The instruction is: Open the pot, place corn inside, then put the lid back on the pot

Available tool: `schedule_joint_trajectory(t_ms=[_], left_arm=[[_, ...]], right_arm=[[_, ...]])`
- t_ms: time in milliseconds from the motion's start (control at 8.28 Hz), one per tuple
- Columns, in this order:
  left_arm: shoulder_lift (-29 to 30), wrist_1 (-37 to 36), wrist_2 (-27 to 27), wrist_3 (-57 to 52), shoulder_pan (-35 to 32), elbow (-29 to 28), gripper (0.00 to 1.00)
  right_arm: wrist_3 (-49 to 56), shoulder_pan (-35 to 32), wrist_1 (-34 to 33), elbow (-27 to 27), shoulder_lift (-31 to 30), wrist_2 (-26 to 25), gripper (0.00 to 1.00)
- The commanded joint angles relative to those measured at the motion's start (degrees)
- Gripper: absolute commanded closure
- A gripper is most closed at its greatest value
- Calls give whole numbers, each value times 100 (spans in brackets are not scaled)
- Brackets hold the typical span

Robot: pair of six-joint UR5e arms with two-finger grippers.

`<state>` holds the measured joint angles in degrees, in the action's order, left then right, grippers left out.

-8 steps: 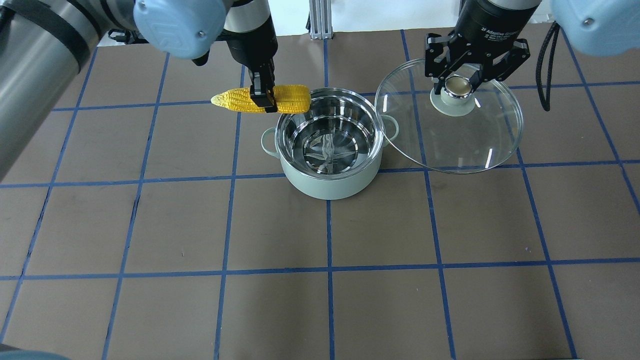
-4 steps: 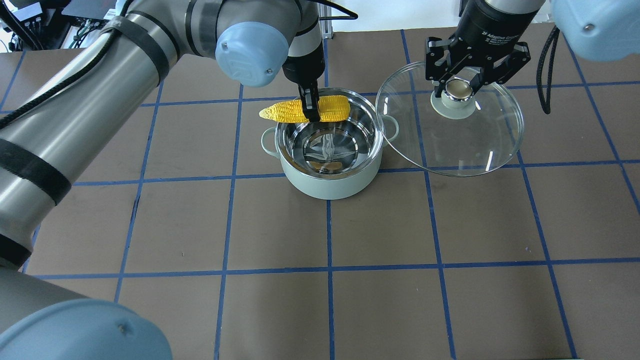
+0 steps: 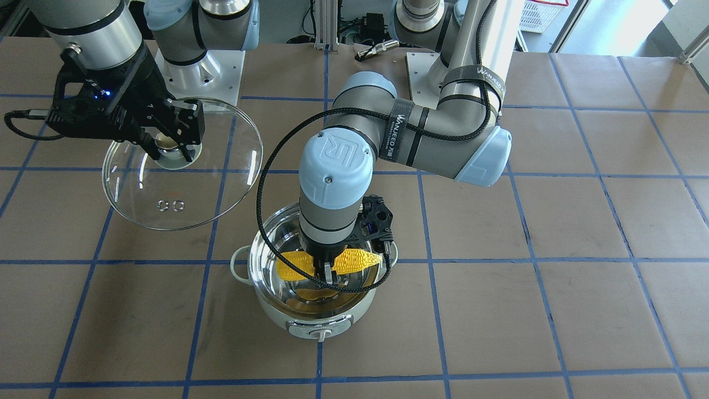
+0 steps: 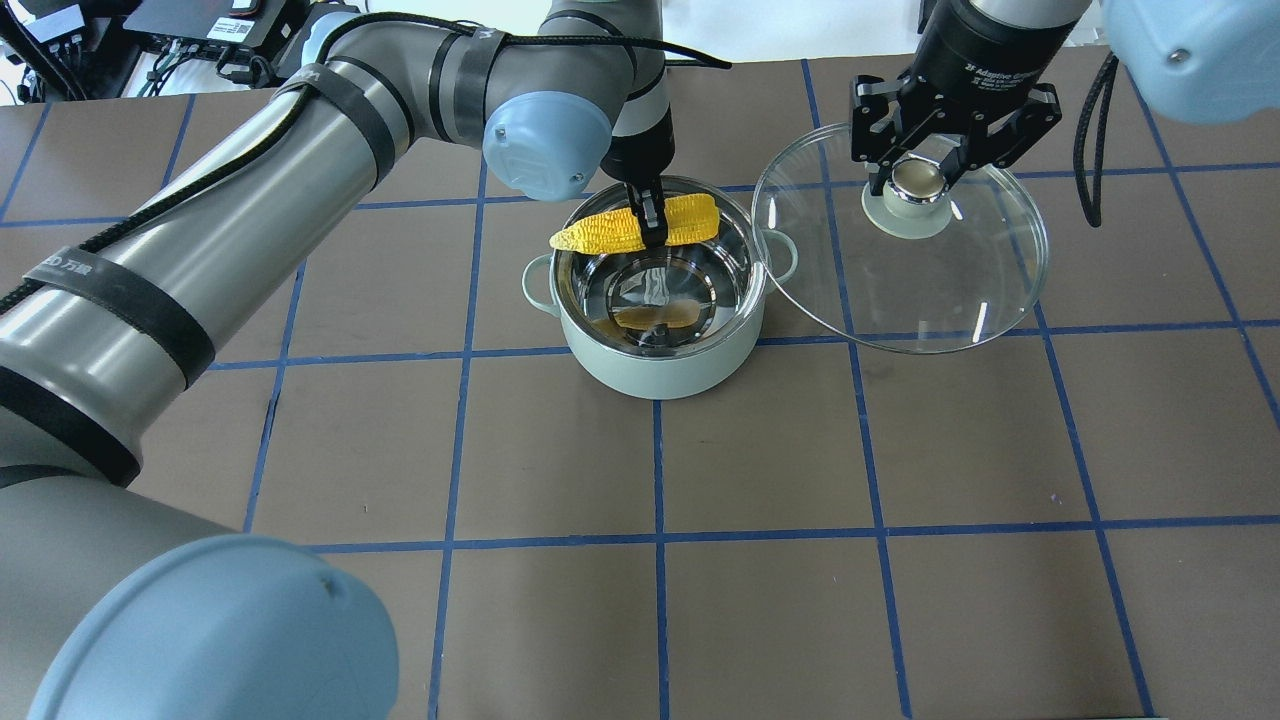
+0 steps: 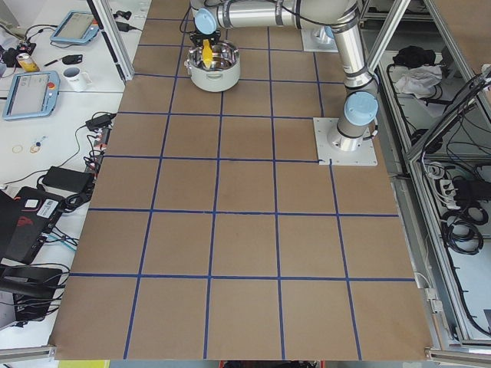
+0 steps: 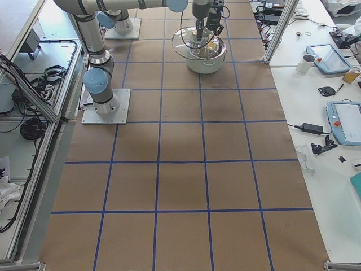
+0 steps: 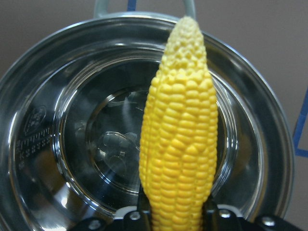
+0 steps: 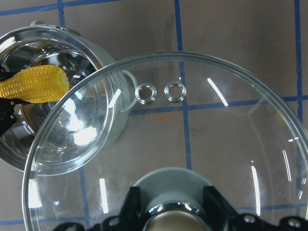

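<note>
Corn (image 4: pixel 600 232) is hanging level over the open pot (image 4: pixel 660 375), upper centre of the overhead view, tip reaching the rim. Left gripper (image 4: pixel 654 228) is clamping it mid-cob, probably for balance. Right gripper (image 4: pixel 917 178) is pinching the lid (image 4: pixel 940 295) knob, holding it upper right, likely to clear the opening.

Yellow corn (image 4: pixel 690 220), mint-green pot (image 4: pixel 660 378) with shiny steel inside, clear lid (image 4: pixel 930 290), brown table (image 4: pixel 800 600) gridded in blue

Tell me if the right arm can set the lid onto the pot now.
Probably not yet: the left gripper, shut on the corn, hangs over the open pot, blocking the lid in the right gripper.
</note>
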<state>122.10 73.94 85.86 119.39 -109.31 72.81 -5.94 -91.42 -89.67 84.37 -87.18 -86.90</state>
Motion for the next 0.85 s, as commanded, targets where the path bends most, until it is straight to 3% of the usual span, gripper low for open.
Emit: schedule_joint_trajectory(t_ms=[0, 483, 725], left_arm=[[94, -187, -34, 146, -29, 5, 100], [138, -301, -210, 269, -29, 22, 100], [226, -354, -210, 305, -29, 49, 75]], right_arm=[[23, 2, 11, 9, -9, -2, 52], [-3, -7, 29, 9, -18, -2, 52], [-3, -7, 3, 9, -9, -2, 52]])
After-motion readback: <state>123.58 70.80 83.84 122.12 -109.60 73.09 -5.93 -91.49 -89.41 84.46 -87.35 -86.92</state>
